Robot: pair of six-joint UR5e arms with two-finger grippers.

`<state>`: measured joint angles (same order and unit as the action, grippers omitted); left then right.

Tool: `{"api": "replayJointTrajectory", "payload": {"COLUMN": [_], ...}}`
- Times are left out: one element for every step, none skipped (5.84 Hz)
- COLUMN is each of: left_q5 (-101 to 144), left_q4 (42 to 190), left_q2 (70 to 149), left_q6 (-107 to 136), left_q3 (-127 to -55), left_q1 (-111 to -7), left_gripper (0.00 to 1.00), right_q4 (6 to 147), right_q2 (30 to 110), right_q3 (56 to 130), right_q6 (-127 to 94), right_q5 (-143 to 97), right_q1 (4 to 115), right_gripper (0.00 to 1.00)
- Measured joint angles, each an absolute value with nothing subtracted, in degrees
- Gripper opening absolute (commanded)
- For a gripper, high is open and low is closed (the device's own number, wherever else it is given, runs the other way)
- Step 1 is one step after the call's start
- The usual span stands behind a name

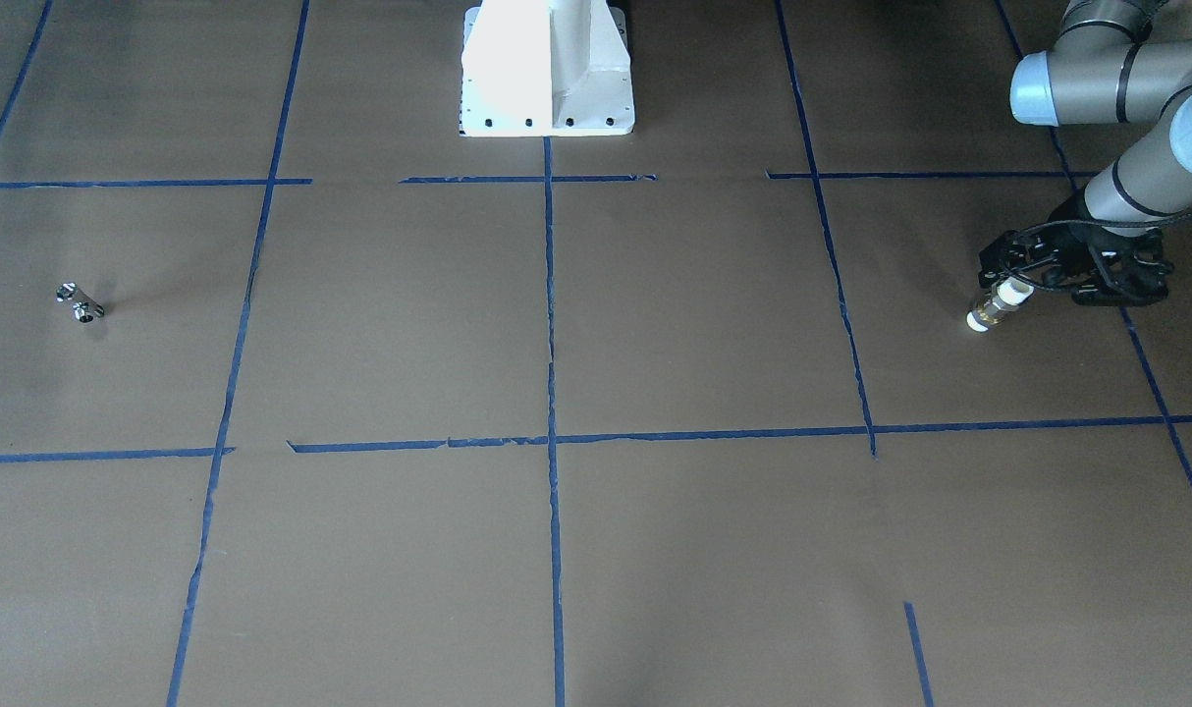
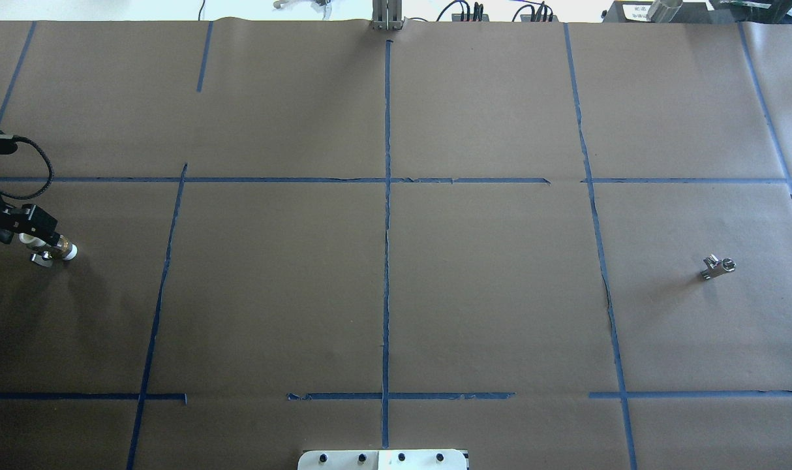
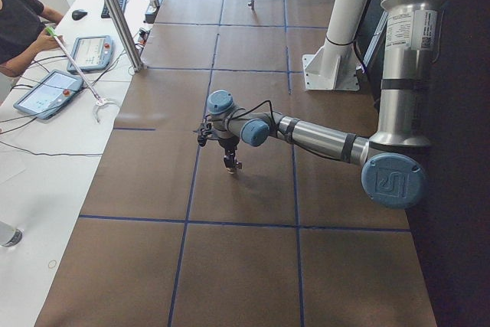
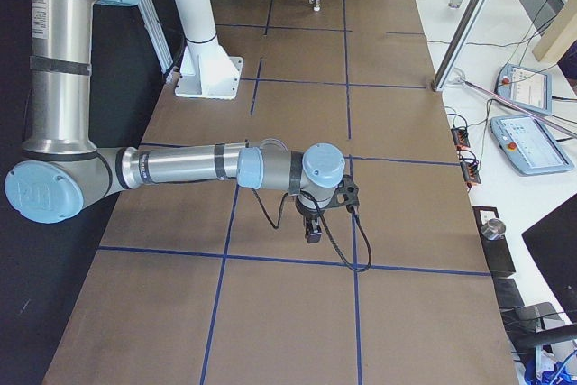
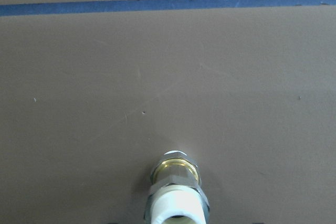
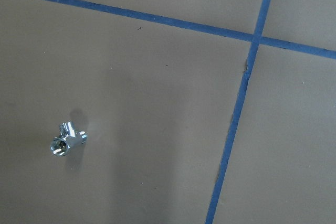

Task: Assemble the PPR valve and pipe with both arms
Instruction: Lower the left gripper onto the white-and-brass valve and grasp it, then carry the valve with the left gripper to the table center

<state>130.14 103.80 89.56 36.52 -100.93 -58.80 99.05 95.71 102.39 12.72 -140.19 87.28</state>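
PPR valve (image 1: 997, 305): standing unheld below the left gripper (image 1: 1020, 285), at the left end of the paper-covered table (image 2: 500, 294). Pipe (image 2: 717, 267): laid on the table's right side, well apart. Right gripper (image 4: 313, 233): opening cannot be told.

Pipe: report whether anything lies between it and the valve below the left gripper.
Nothing visible. Only bare brown paper with blue tape lines lies between the pipe and the PPR valve below the left gripper.
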Motion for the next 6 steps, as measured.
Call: {"api": "replayJointTrajectory", "payload": {"left_q5": [130.10, 130.05, 130.02, 129.96, 129.92, 129.93], "left_q4": [103.80, 103.80, 103.78, 103.67, 103.47, 102.85], "left_q2": [89.54, 89.47, 89.45, 89.48, 89.77, 91.15], "left_q6": [36.49, 36.48, 36.50, 36.63, 36.99, 38.97], "left_q3": [-100.91, -100.90, -100.90, -101.24, -102.43, -104.33], "left_q1": [-58.80, -58.80, -58.80, -58.80, -58.96, -59.18], "left_gripper": [0.24, 0.06, 0.00, 0.00, 0.00, 0.00], "right_q4": [99.05, 99.05, 99.05, 99.05, 99.05, 99.05], "right_q2": [95.71, 95.71, 95.71, 95.71, 95.71, 95.71], "right_q3": [102.39, 102.39, 102.39, 102.39, 102.39, 102.39], "right_q6": [12.74, 12.74, 12.74, 12.74, 12.74, 12.75], "right_q5": [-140.19, -140.19, -140.18, -140.18, -140.16, -140.14], "right_q1": [87.24, 87.22, 87.20, 87.19, 87.19, 87.19], "right_gripper": [1.00, 1.00, 1.00, 1.00, 1.00, 1.00]}}
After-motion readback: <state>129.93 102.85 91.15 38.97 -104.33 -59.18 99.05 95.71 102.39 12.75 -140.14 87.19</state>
